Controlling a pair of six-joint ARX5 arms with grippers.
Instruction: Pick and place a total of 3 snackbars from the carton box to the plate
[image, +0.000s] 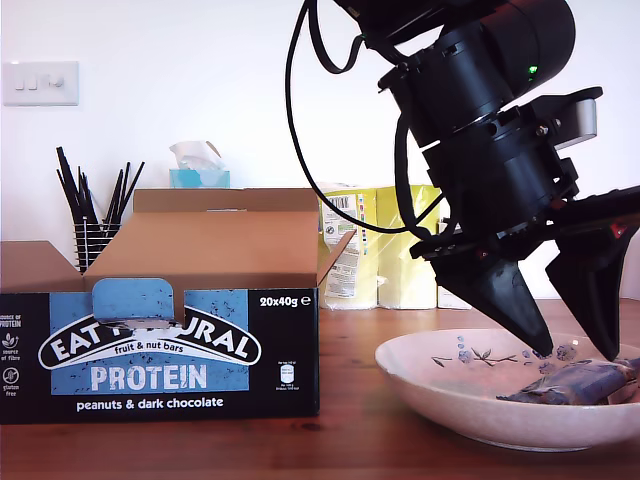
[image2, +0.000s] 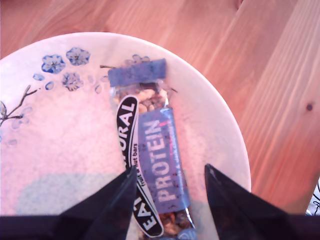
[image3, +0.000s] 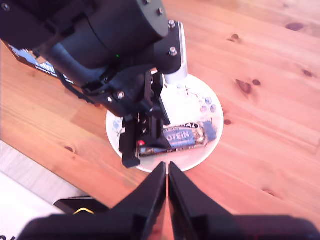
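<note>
1. Snackbar (image2: 159, 165) lay flat in the plate (image2: 60, 150), label up, one end toward the blue flower pattern and the other between the jaws of my first gripper (image2: 170, 187); only this one bar showed in the dish, so I judged two more were yet to come.
2. Those jaws stood apart, one on each side of the bar's width, neither pressing the wrapper; to me that read as a release, the bar's weight already borne by the plate.
3. In the exterior view my first gripper (image: 565, 325) pointed steeply down over the plate (image: 440, 385) at that view's right, tips low inside the rim, which suits setting a bar down rather than dropping it.
4. My second gripper (image3: 166, 187) hung high above the tabletop (image3: 270, 75), jaws closed on nothing, looking down on the plate and the other arm; I took it as parked clear.
5. The carton box (image: 160, 330) stood at the exterior view's left, flaps open; its contents were hidden.
</note>
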